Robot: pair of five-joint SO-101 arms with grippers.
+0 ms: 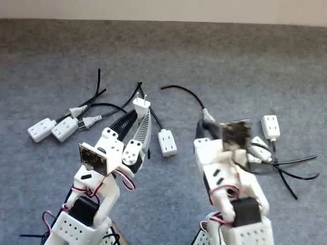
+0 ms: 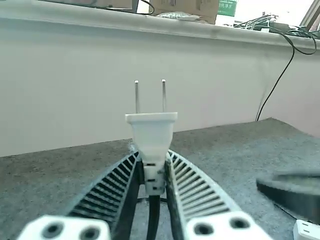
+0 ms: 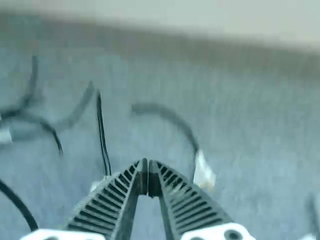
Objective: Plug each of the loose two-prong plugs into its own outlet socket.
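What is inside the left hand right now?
A white plug, clamped in the left hand by its body, both prongs sticking out beyond it. Its black cord runs back between the fingers, which cover the sides of the plug's body.

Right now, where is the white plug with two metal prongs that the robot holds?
The white two-prong plug is clamped in the left gripper, prongs up, above the grey carpet, left of the nearest white outlet socket in the high view.

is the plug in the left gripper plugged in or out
Out: the plug, clamped in the left gripper, stands with both prongs bare, in no socket.
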